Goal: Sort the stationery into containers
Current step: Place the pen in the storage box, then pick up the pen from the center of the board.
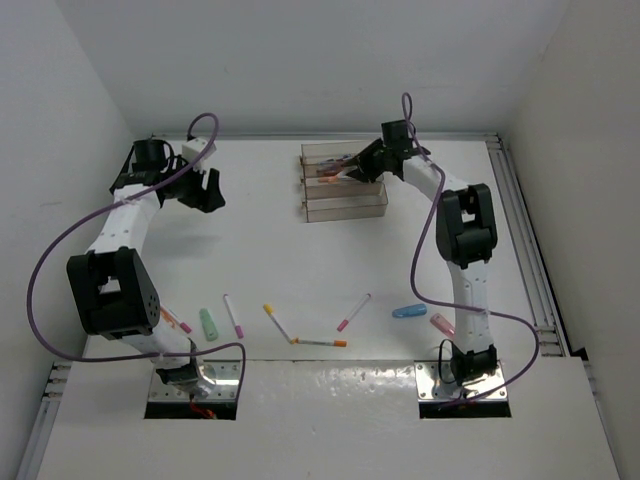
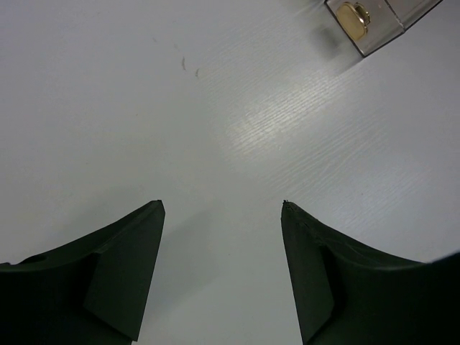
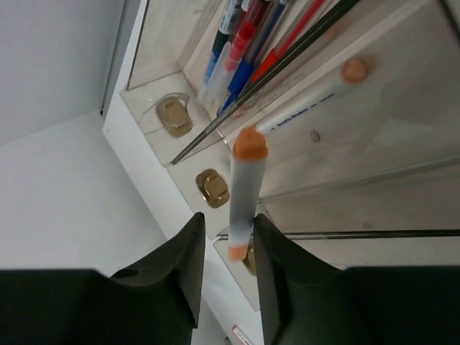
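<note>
The containers (image 1: 345, 208), three clear trays in a stepped row, stand at the back centre. My right gripper (image 1: 352, 170) hangs over their right end. In the right wrist view its jaws (image 3: 226, 219) stand slightly open around a white marker with orange ends (image 3: 243, 194). The marker rests by the right finger, with a gap to the left one. Blue and red pens (image 3: 237, 50) lie in the far tray, and an orange-capped marker (image 3: 316, 93) in the middle one. My left gripper (image 1: 210, 195) (image 2: 223, 208) is open over bare table at the back left.
Loose stationery lies along the near table: a green piece (image 1: 208, 322), a pink-capped pen (image 1: 233, 315), a yellow-capped pen (image 1: 277, 322), an orange-tipped pen (image 1: 320, 342), another pink-tipped pen (image 1: 354, 311), a blue piece (image 1: 408, 311), a pink piece (image 1: 441, 323). A tray corner (image 2: 381, 21) shows in the left wrist view.
</note>
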`<state>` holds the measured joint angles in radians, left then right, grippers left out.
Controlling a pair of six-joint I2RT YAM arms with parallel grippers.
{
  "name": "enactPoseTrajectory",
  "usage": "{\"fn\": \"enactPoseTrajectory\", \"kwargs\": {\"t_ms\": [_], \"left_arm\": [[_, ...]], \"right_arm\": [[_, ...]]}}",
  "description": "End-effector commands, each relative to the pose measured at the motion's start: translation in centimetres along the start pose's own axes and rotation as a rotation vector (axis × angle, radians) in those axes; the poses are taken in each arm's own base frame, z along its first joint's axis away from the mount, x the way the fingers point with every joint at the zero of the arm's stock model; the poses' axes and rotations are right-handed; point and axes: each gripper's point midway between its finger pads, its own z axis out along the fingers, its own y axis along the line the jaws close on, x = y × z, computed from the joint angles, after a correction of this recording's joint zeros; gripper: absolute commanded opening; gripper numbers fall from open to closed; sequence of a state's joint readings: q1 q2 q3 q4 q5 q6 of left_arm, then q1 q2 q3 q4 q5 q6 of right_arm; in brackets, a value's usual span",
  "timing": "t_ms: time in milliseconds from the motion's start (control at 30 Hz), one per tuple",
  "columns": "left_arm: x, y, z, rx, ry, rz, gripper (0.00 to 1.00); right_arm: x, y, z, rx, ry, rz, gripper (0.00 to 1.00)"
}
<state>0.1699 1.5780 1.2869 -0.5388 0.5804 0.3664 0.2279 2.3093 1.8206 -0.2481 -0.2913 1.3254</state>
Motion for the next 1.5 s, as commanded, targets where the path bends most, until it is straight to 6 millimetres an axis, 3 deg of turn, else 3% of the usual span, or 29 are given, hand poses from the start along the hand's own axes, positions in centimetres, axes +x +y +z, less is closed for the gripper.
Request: {"fn": "enactPoseTrajectory", "kwargs": {"t_ms": [0,33,167,200,233,267,300,333,367,400,433,500,533,567,633,667,733,767,800,833,867,933,1000,1100,1167,1333,1467], "left_arm": [[-3.0,-0.5,-1.3,0.022,-0.07,0.071,0.73],[-3.1,-1.4,-1.0,0.055,-0.056,0.088,0.73],[-5.0,-5.3,-0.2,0.177,-0.08,0.183,0.72],[-5.2,-7.2,0.4,0.221,-0.069,0.217,0.72],[-5.4,-8.7,0.9,0.251,-0.066,0.246,0.71],[-5.8,-9.7,1.0,0.27,-0.069,0.267,0.71],[-6.2,-11.9,1.6,0.314,-0.073,0.312,0.71],[-6.3,-13.1,1.8,0.332,-0.077,0.337,0.71],[-6.3,-14.1,2.2,0.345,-0.071,0.352,0.71],[-6.4,-16.4,2.7,0.388,-0.072,0.377,0.71],[-6.0,-17.4,3.1,0.401,-0.059,0.379,0.71],[-5.0,-20.5,4.0,0.465,-0.024,0.395,0.71],[-4.4,-21.4,4.3,0.471,0.004,0.409,0.71],[-3.1,-23.8,4.5,0.518,0.053,0.437,0.71],[-1.0,-25.5,5.5,0.527,0.118,0.43,0.67],[-0.6,-27.7,5.7,0.543,0.117,0.448,0.67],[0.7,-29.1,5.8,0.514,0.141,0.419,0.66],[0.8,-31.3,6.1,0.515,0.123,0.432,0.67],[0.9,-31.5,6.5,0.46,0.133,0.432,0.68],[1.0,-32.5,6.8,0.465,0.139,0.418,0.69],[1.6,-34.6,6.7,0.5,0.151,0.418,0.69],[2.3,-36.7,7.2,0.5,0.172,0.444,0.71],[2.6,-37.3,8.0,0.42,0.19,0.419,0.73],[3.3,-38.4,8.8,0.359,0.224,0.404,0.7],[4.2,-39.0,9.4,0.345,0.253,0.382,0.68],[6.9,-40.6,9.6,0.361,0.319,0.368,0.62],[8.7,-41.6,9.1,0.383,0.32,0.373,0.63]], "right_arm": [[0.5,1.2,-0.6,-0.02,-0.004,0.004,0.35],[0.5,1.9,-1.0,-0.039,-0.005,-0.005,0.45],[-0.1,4.2,-3.4,-0.105,-0.007,-0.05,0.54],[0.2,4.1,-3.9,-0.108,0.007,-0.053,0.54],[0.1,5.4,-5.7,-0.143,0.001,-0.073,0.54],[-0.6,5.4,-6.7,-0.156,-0.005,-0.09,0.54],[-0.3,5.0,-7.4,-0.163,0.017,-0.096,0.54],[-0.6,6.1,-9.5,-0.199,0.004,-0.121,0.53],[-1.8,6.0,-10.8,-0.217,-0.019,-0.163,0.51],[-1.8,5.4,-11.6,-0.224,-0.009,-0.187,0.5],[-3.3,5.7,-13.9,-0.249,-0.061,-0.278,0.49],[-4.5,4.1,-15.9,-0.214,-0.091,-0.357,0.46],[-6.5,3.5,-18.0,-0.191,-0.159,-0.457,0.46],[-6.4,2.8,-18.6,-0.166,-0.162,-0.517,0.46],[-8.3,-0.9,-21.5,-0.054,-0.213,-0.644,0.46],[-8.3,-2.3,-22.2,-0.016,-0.212,-0.67,0.46],[-8.4,-5.0,-24.1,0.03,-0.209,-0.749,0.46],[-7.4,-6.3,-25.4,0.038,-0.214,-0.772,0.47],[-7.8,-7.2,-26.5,0.051,-0.239,-0.781,0.47],[-6.8,-9.3,-26.5,0.06,-0.205,-0.802,0.47],[-6.3,-9.0,-28.0,0.041,-0.233,-0.842,0.47],[-5.9,-11.6,-28.8,0.079,-0.245,-0.827,0.47],[-5.5,-11.9,-30.6,0.079,-0.275,-0.817,0.48],[-5.1,-13.5,-31.7,0.109,-0.311,-0.804,0.5],[-5.4,-15.3,-32.2,0.174,-0.348,-0.741,0.5],[-4.8,-17.9,-33.1,0.28,-0.321,-0.654,0.51],[-5.2,-18.1,-33.7,0.32,-0.34,-0.673,0.51]]}}
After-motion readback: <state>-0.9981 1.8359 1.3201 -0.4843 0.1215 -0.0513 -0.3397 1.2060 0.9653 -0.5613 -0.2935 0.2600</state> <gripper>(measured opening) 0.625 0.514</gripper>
